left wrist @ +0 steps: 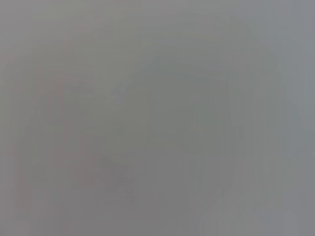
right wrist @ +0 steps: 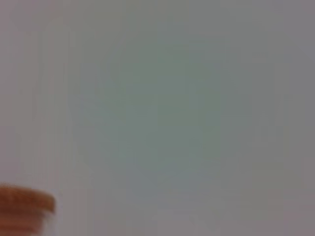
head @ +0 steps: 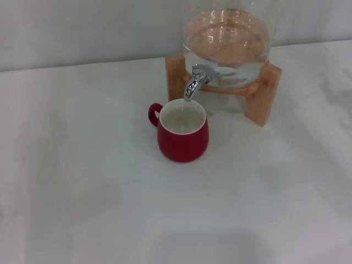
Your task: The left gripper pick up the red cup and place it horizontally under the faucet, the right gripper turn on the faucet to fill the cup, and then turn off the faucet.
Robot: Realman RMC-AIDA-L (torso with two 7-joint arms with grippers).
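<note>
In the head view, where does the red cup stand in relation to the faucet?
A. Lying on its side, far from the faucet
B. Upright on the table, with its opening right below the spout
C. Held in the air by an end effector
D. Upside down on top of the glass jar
B. The red cup stands upright on the table, its white inside open right below the spout of the faucet; no end effector is in view.

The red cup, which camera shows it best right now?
The head view: the red cup stands whole and upright on the table, its mouth under the faucet spout. Neither wrist view shows the cup; the right wrist view catches only a brown wooden edge.
</note>
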